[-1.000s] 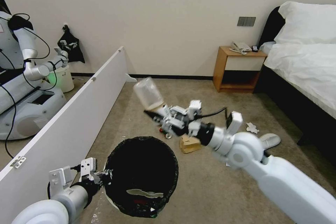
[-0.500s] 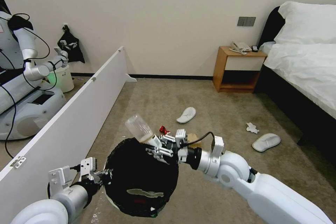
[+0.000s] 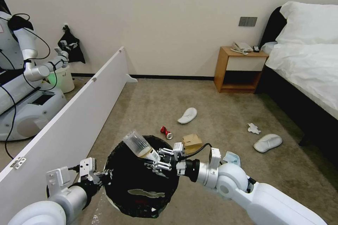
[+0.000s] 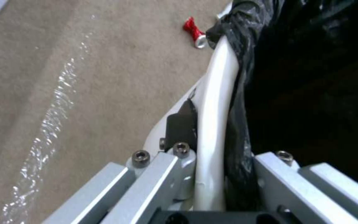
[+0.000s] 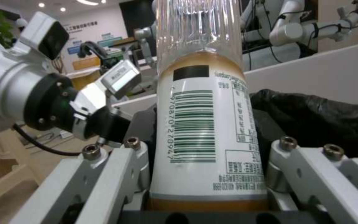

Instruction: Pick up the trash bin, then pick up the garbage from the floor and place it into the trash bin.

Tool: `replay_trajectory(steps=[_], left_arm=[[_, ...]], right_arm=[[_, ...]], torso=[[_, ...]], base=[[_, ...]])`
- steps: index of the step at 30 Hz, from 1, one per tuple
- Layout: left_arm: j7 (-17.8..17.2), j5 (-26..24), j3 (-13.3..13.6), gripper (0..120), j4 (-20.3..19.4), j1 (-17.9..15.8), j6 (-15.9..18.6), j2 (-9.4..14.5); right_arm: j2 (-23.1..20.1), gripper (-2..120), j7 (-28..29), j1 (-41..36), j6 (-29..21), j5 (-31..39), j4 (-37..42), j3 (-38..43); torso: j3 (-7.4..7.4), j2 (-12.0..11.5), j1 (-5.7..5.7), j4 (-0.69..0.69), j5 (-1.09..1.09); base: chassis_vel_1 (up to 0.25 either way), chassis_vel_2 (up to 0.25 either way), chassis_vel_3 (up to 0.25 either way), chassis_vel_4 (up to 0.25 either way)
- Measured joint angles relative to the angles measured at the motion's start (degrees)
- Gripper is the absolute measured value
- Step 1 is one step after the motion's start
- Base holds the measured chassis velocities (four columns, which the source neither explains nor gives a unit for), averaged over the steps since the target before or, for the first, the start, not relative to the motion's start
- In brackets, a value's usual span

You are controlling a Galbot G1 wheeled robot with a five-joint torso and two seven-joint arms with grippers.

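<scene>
The trash bin (image 3: 141, 177), white with a black bag over its rim, hangs low in front of me. My left gripper (image 3: 105, 175) is shut on its rim (image 4: 214, 124). My right gripper (image 3: 156, 160) is shut on a clear bottle (image 3: 139, 144) with a white barcode label (image 5: 206, 130), tilted over the bin's far edge. On the carpet beyond lie a red can (image 3: 165, 132), a tan cardboard box (image 3: 192, 142), a blue face mask (image 3: 230, 157), a white tissue (image 3: 253, 128) and two white slippers (image 3: 187, 115) (image 3: 267, 142).
A long white partition board (image 3: 88, 105) runs along my left. Behind it stand another robot (image 3: 21, 88) and a green-tinted bin (image 3: 63, 77). A wooden nightstand (image 3: 241, 68) and a bed (image 3: 310, 70) occupy the right.
My right gripper has carried the bottle down and back from above the floor litter to the bin's far rim. The left gripper and bin have held still.
</scene>
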Motion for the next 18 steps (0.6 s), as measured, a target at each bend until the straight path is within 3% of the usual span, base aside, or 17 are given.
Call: replay_trajectory(steps=[3,8,10,18], left_arm=[[-0.7,-1.3,0.0,2,-0.2,0.0,0.0,0.0],[-2.0,-4.2,-0.4,2,-0.5,0.1,0.0,0.4],[-2.8,-5.6,-0.4,2,-0.7,-0.1,0.0,0.5],[-2.9,-5.8,-0.1,2,-0.7,0.0,0.0,0.6]], right_arm=[[0.0,36,0.3,-0.1,1.0,-0.9,-0.3,-0.2],[-0.1,47,0.0,-0.4,3.1,-2.6,-0.7,-0.2],[-0.4,63,-0.3,-1.1,3.4,-3.0,-0.8,-0.2],[-0.5,90,-0.4,-1.2,3.5,-3.1,-0.9,-0.3]], torso=[[0.0,0.0,0.0,0.0,0.0],[0.0,0.0,0.0,0.0,0.0],[0.0,0.0,0.0,-0.01,0.0],[0.0,0.0,0.0,0.0,0.0]], base=[[0.0,0.0,0.0,0.0],[0.0,0.0,0.0,0.0],[0.0,0.0,0.0,0.0],[0.0,0.0,0.0,0.0]])
